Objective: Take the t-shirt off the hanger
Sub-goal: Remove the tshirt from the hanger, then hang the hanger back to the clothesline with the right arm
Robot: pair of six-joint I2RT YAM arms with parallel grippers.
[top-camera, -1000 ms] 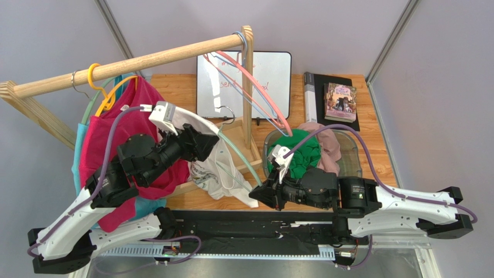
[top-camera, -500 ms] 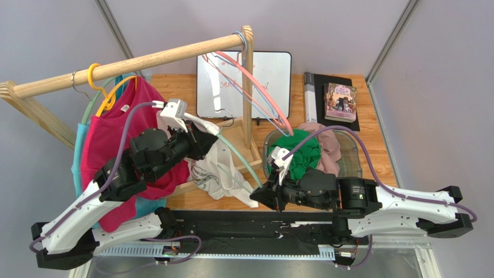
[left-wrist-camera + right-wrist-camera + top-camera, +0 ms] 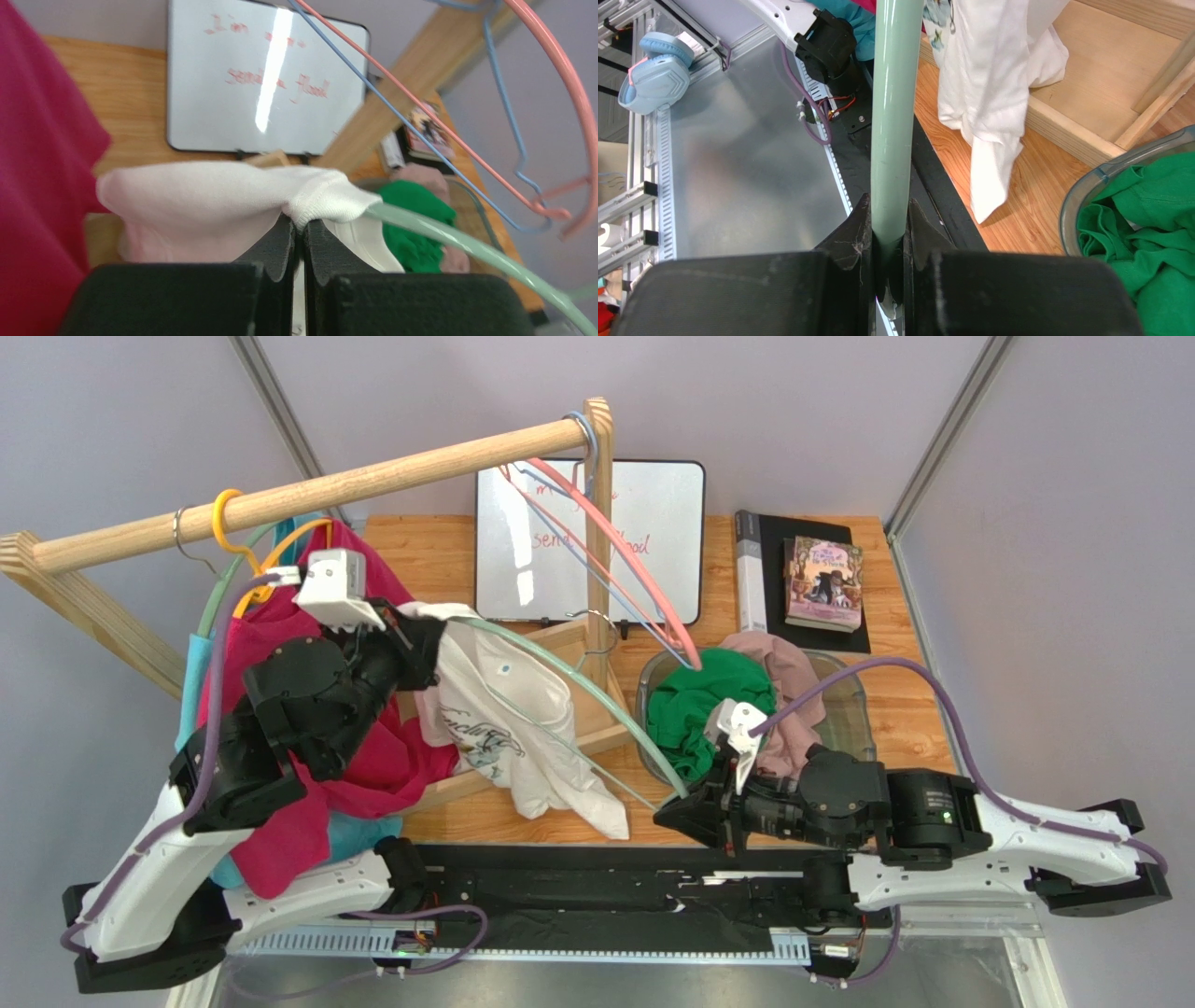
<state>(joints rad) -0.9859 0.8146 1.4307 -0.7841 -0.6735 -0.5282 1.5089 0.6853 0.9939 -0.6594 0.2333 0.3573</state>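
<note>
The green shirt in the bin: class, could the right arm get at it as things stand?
Probably not yet: the right gripper is shut on the mint hanger, though the green shirt lies uncovered close by.

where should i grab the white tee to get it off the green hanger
Pinch the tee by its ribbed edge where it bunches over the hanger, coming from the left, opposite the right gripper clamping the hanger's bare end. The fold there is thin; the left gripper is shut on it.

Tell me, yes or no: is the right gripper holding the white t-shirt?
No, the right gripper is shut on the mint-green hanger, not on cloth.
</note>
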